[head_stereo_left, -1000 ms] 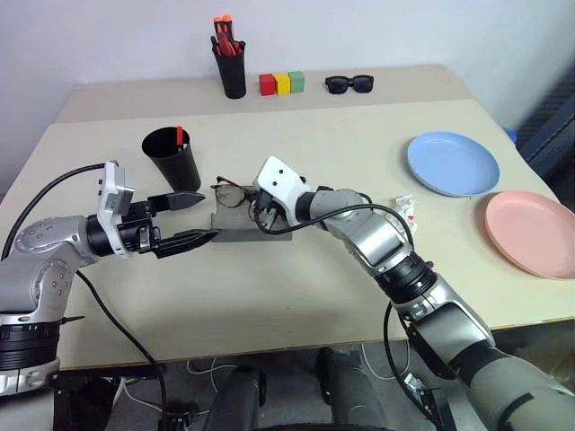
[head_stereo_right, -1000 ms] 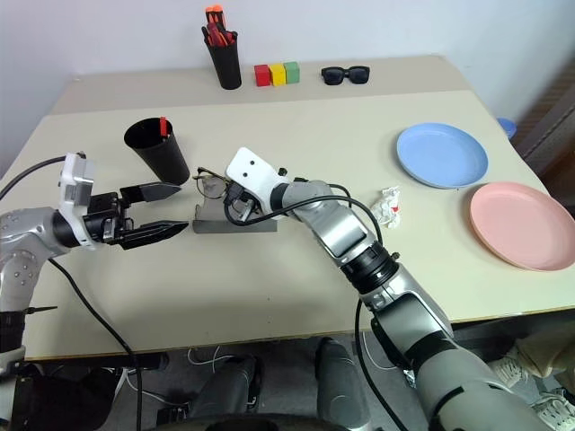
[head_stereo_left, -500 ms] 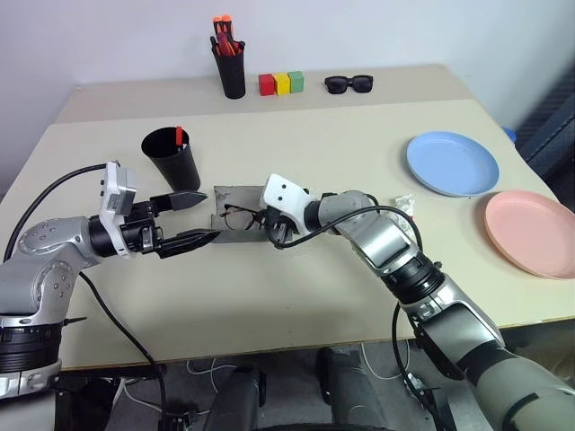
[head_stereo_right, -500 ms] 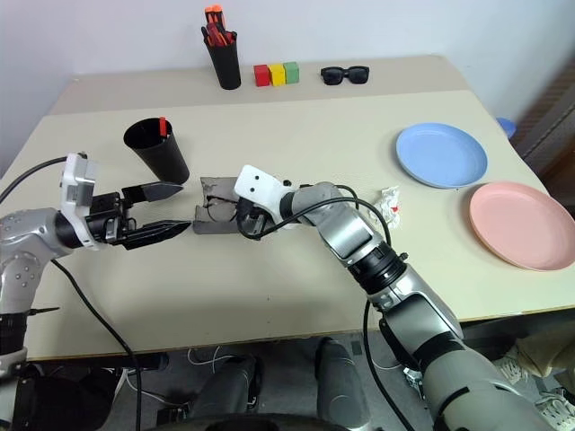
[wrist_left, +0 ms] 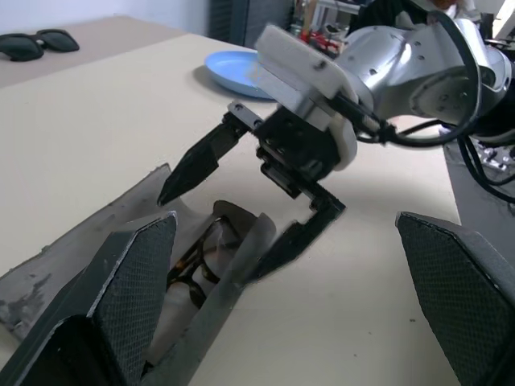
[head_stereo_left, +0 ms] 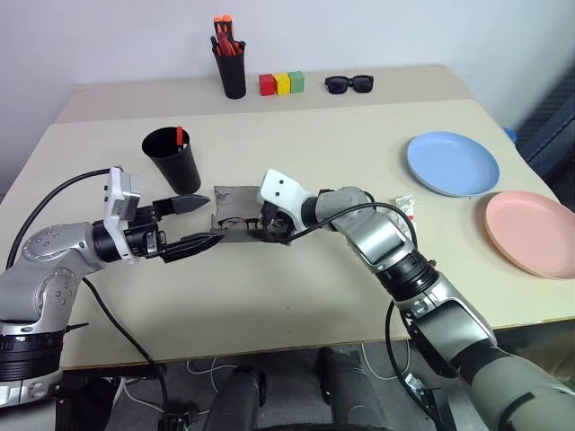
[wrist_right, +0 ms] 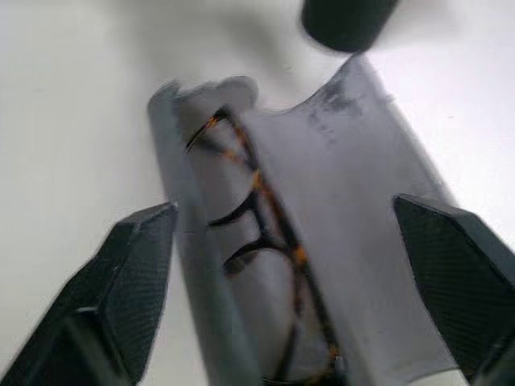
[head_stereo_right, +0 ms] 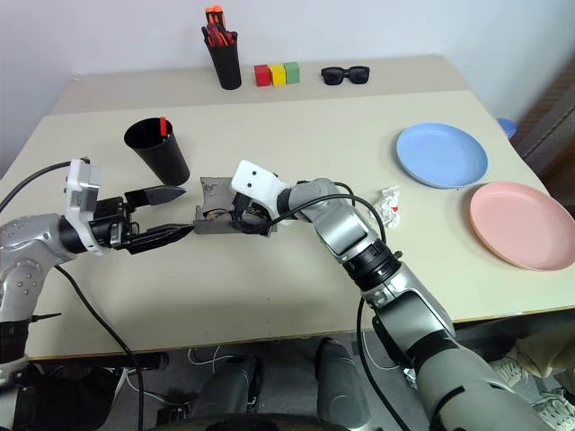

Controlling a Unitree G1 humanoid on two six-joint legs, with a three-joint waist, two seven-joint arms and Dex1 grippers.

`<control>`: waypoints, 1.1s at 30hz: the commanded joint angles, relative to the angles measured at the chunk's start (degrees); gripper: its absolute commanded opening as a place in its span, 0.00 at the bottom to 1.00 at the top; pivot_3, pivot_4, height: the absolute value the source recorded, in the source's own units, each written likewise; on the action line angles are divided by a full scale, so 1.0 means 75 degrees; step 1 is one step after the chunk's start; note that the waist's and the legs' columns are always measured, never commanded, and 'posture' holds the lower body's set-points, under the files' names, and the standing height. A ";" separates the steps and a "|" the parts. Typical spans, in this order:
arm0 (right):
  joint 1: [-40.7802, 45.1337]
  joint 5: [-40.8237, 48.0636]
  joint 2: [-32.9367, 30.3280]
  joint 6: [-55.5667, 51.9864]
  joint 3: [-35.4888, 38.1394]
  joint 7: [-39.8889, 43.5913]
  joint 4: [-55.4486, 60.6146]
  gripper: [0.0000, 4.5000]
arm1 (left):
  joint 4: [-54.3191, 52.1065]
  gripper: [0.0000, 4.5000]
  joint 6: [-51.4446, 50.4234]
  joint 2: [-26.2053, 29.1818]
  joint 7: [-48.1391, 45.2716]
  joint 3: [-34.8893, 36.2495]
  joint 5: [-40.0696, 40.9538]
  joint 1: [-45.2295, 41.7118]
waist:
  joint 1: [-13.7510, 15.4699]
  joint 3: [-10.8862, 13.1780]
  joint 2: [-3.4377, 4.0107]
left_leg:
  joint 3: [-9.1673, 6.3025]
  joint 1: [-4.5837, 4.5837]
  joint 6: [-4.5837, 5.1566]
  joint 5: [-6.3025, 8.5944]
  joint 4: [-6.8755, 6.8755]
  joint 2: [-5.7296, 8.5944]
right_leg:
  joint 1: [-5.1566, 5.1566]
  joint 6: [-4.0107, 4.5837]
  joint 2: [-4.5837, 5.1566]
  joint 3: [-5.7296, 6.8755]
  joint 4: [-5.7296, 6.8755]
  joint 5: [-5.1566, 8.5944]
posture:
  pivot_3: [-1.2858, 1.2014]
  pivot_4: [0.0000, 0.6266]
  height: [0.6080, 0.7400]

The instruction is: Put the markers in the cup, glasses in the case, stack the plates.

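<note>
The left end effector is waiting wide at the case's nine o'clock side. The right end effector is spreading wide after pinching the glasses, which are now lying inside the open grey case mid-desk. At ten o'clock, the cup is holding a marker; closing the case probably comes next.

Both pincers wide apart.

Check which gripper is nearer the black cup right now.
Left. The left gripper sits open just in front of the cup; the right gripper, open over the case holding the glasses, is further off.
</note>
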State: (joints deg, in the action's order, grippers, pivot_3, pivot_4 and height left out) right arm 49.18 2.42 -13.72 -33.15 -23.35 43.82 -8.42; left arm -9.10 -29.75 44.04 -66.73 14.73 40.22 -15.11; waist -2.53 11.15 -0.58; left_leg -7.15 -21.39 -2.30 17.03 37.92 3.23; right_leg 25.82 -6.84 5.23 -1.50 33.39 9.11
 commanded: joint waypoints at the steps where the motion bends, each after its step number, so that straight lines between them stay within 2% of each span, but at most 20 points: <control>1: 0.0016 0.0712 0.0196 0.0274 0.1258 -0.0323 0.0843 0.98 | 0.0113 1.00 -0.0225 -0.0036 0.0292 0.0080 0.0197 -0.0457 | 0.0017 0.0000 0.0000 | 0.0000 0.0000 0.0000 0.0000 0.0000 0.0000 | 0.0000 0.0000 0.0000 0.0000 0.0000 0.0000 | 0.52 0.24 1.00; 5: -0.0527 0.1855 0.0247 -0.0220 0.2541 -0.0391 0.1489 0.98 | 0.0467 1.00 -0.0011 -0.0319 0.0603 -0.0134 -0.0062 -0.1053 | 0.0080 -0.0004 -0.0006 | -0.0008 0.0000 -0.0011 -0.0006 0.0001 0.0002 | -0.0007 0.0001 0.0001 0.0001 0.0000 -0.0002 | 0.52 0.24 1.00; 9: -0.1667 0.2362 -0.0503 -0.0424 0.2944 -0.0051 0.2759 0.98 | 0.0858 1.00 0.0640 -0.0847 0.0798 -0.0844 -0.0802 -0.1589 | 0.0122 -0.0005 -0.0002 | -0.0008 0.0002 -0.0011 -0.0006 -0.0002 0.0003 | -0.0014 0.0001 0.0001 0.0002 -0.0006 -0.0002 | 0.52 0.24 1.00; 12: -0.2335 0.2502 -0.0945 -0.0456 0.3122 -0.0107 0.3463 1.00 | 0.1650 0.80 0.1058 -0.1232 0.0994 -0.1126 -0.1274 -0.2216 | 0.0162 -0.0003 -0.0001 | 0.0000 0.0003 -0.0011 -0.0006 0.0001 0.0002 | -0.0012 0.0001 -0.0001 0.0002 -0.0008 -0.0003 | 0.52 0.24 1.00; 15: -0.2734 0.2636 -0.1203 -0.0581 0.3127 -0.0181 0.3930 1.00 | 0.2780 0.47 0.1769 -0.1520 0.1516 -0.1485 -0.2192 -0.2947 | 0.0173 -0.0003 -0.0001 | 0.0004 0.0007 -0.0017 -0.0011 0.0006 -0.0001 | -0.0013 0.0004 -0.0004 0.0001 0.0002 -0.0005 | 0.52 0.24 1.00; 19: -0.3128 0.2950 -0.1300 -0.0936 0.3345 -0.0531 0.4507 1.00 | 0.4469 0.02 0.1917 -0.2270 0.2384 -0.1550 -0.2645 -0.4272 | 0.0235 -0.0006 -0.0006 | 0.0001 0.0013 -0.0023 -0.0016 0.0012 -0.0001 | -0.0028 0.0004 -0.0005 0.0001 0.0001 -0.0006 | 0.52 0.24 1.00; 25: -0.3810 0.2924 -0.1588 -0.0960 0.3260 -0.0778 0.5118 1.00 | 0.6499 0.02 0.1949 -0.2809 0.2925 -0.1874 -0.3462 -0.5560 | 0.0229 -0.0009 -0.0011 | -0.0003 0.0007 -0.0022 -0.0014 0.0017 0.0004 | -0.0036 -0.0007 -0.0002 0.0002 -0.0020 -0.0012 | 0.52 0.24 1.00; 28: -0.4034 0.2838 -0.1731 -0.0834 0.3128 -0.0791 0.5186 1.00 | 0.7174 0.02 0.0753 -0.3180 0.2753 -0.1760 -0.3179 -0.6165 | 0.0226 -0.0009 -0.0011 | -0.0003 0.0010 -0.0021 -0.0015 0.0018 0.0004 | -0.0038 -0.0007 -0.0004 0.0003 -0.0017 -0.0012 | 0.52 0.24 1.00; 33: -0.4310 0.3156 -0.1906 -0.0688 0.3397 -0.0522 0.5045 1.00 | 0.7995 0.02 0.0983 -0.3078 0.2464 -0.2375 -0.4047 -0.6539 | 0.0183 -0.0008 -0.0012 | -0.0002 0.0011 -0.0019 -0.0013 0.0018 0.0004 | -0.0041 -0.0008 -0.0004 0.0003 -0.0019 -0.0012 | 0.52 0.24 1.00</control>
State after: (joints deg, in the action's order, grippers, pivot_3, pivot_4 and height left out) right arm 16.17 24.68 -27.75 -40.07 0.13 39.55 27.90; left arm 49.82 -23.95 19.68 -47.64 -2.01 12.04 -62.05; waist -1.16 11.09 -0.67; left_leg -7.16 -21.29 -2.44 16.93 38.05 3.26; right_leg 25.51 -6.90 5.20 -1.47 33.26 9.02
